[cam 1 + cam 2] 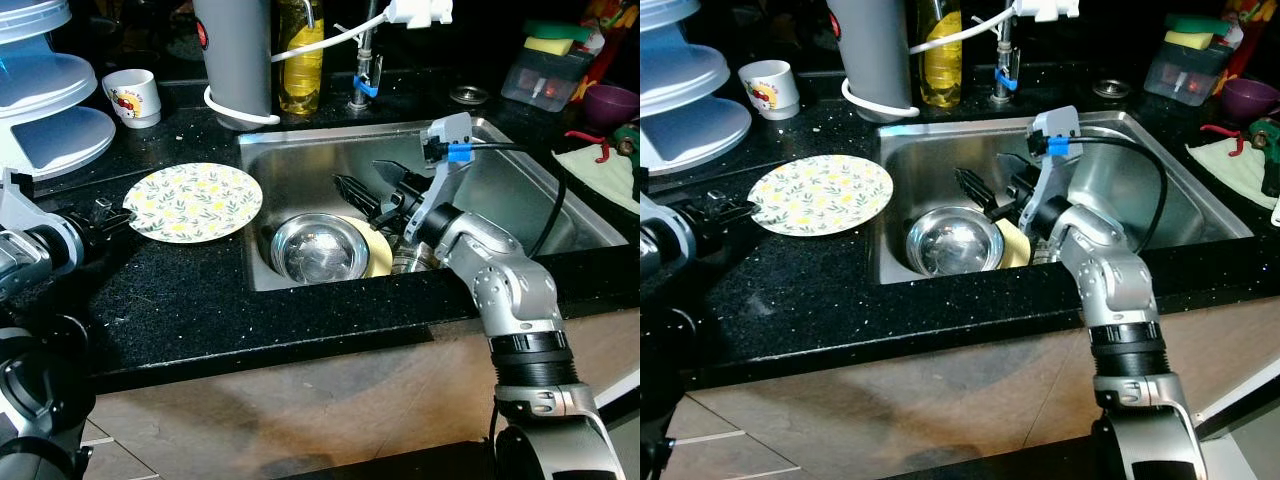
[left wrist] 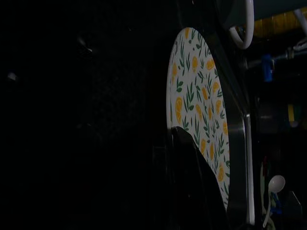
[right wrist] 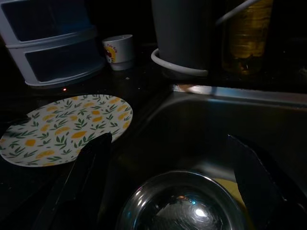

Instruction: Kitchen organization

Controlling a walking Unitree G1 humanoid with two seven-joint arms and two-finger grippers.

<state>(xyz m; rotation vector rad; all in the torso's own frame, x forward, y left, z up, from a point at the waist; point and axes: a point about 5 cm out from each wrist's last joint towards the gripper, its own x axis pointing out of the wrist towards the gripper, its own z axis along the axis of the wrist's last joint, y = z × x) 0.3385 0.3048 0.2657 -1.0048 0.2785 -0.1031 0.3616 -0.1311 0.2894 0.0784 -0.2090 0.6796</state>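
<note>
- Nearest to us, our right end effector (image 1: 372,190) is held above the sink (image 1: 520,190) with its two black fingers spread wide and nothing between them, poised above the steel bowl (image 1: 320,248).
- That bowl sits on the sink floor, partly over a yellow plate (image 1: 380,258); we judge the lemon-patterned plate on the bench, not the bowl, to be the item now being handled.
- Next, as we read it, the move calls for bringing the right fingers to the patterned plate's edge, leaving the bowl in the sink; the curved, shiny wall looks slippery, so a pinch at the rim seems safer than on the side.
- To our left, the left end effector (image 1: 105,215) rests on the black bench (image 1: 200,300), touching or nearly touching the near edge of the lemon-patterned plate (image 1: 195,200); we cannot tell how far its fingers are parted.
- Farther back stand a white cup (image 1: 133,96), a grey canister (image 1: 235,55), a yellow bottle (image 1: 300,55) and a tiered white rack (image 1: 45,100).
- The right wrist view shows both parted fingers framing the bowl, a gap the head views foreshorten.
- The left wrist view, very dark, shows the patterned plate edge-on beside one finger (image 2: 192,182), plus a white spoon (image 2: 274,187) past the sink's edge that we cannot pick out from the head.
</note>
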